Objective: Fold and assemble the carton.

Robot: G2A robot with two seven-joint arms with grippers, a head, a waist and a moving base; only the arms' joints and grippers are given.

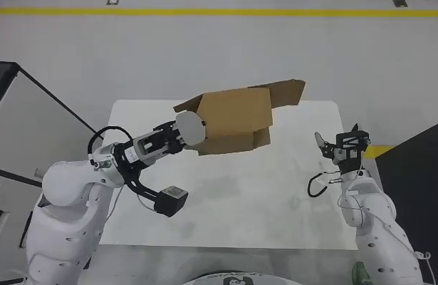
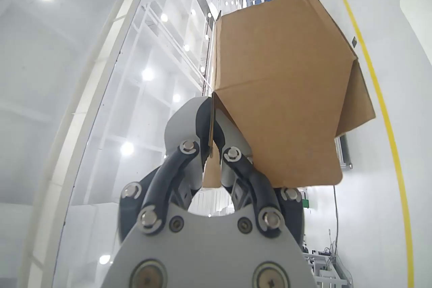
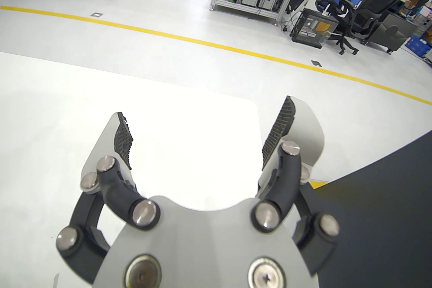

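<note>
In the top view the left gripper [image 1: 192, 130] sits over the table [image 1: 226, 214] toward its 10 o'clock corner, at the end of an arm stretched out from 8 o'clock. The carton [image 1: 236, 121] begins right at the gripper's tip and runs off toward 3 o'clock, a brown, partly opened shell across the table's 12 o'clock edge. One loose flap [image 1: 286, 91] reaches past that edge toward 2 o'clock.

From above, the white back of a finger masks the grip. The left wrist view shows it plainly. The left gripper [image 2: 212, 120] is closed down to the thickness of the board, and its fingers [image 2: 184, 124] pinch the thin edge of one panel of the carton [image 2: 280, 93]. The rest of the carton fans out beyond the fingertips. Behind it in this view stand the hall's lights and shelving, so the carton looks lifted rather than lying flat.

Well apart, at the table's 3 o'clock edge, the right gripper [image 1: 340, 146] holds nothing. The right wrist view shows what the top view leaves small. The right gripper [image 3: 206, 120] is spread wide, its ribbed pads [image 3: 277, 129] facing each other over a rounded corner of the table [image 3: 168, 120]. A yellow floor line [image 3: 216, 44] crosses beyond.
</note>
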